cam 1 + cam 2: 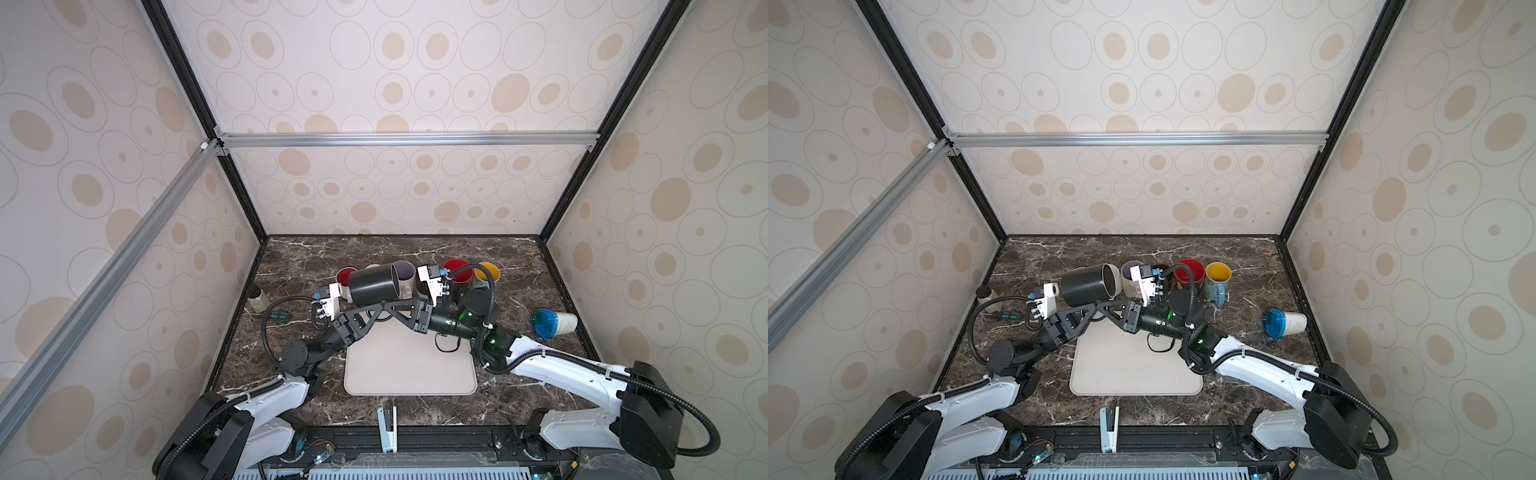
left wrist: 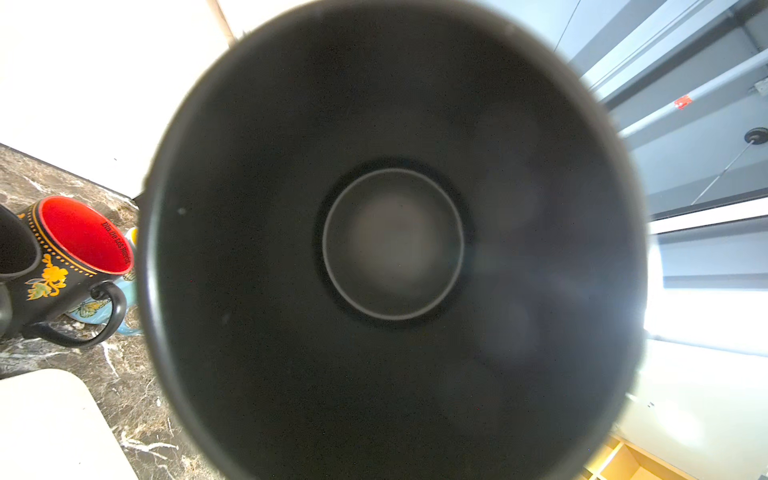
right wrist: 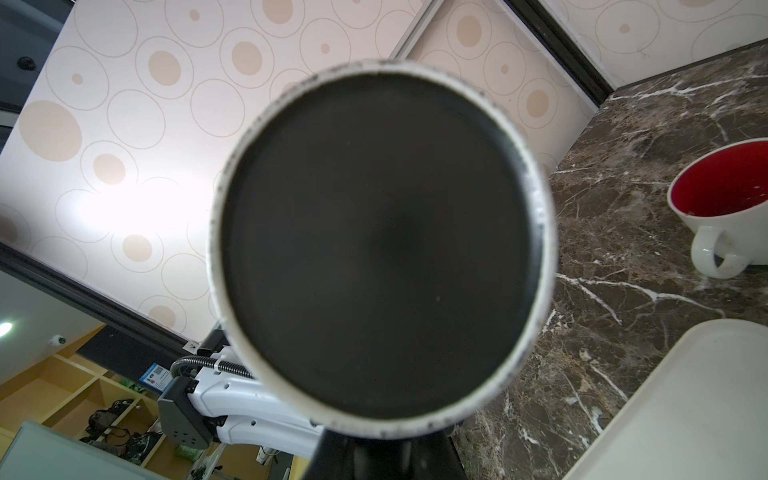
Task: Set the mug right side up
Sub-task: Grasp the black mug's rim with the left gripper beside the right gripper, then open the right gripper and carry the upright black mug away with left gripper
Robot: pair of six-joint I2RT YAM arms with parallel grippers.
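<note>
Presently the black mug (image 1: 374,284) is held aloft on its side over the middle of the table (image 1: 299,257), above the far edge of the beige mat (image 1: 409,365). It is gripped from below by the left gripper (image 1: 379,308) and the right gripper (image 1: 391,306), both clenched, fingertips almost met. A row of other mugs (image 1: 456,269) is seen just behind it.

The mug's (image 3: 380,253) dark underside fills the middle, ringed by a scuffed white rim — it faces the camera. On the marble table (image 3: 623,270) stands a white cup (image 3: 739,237) with a red inside, upright, near a pale mat (image 3: 698,407). The white left arm (image 3: 249,399) shows behind.
</note>
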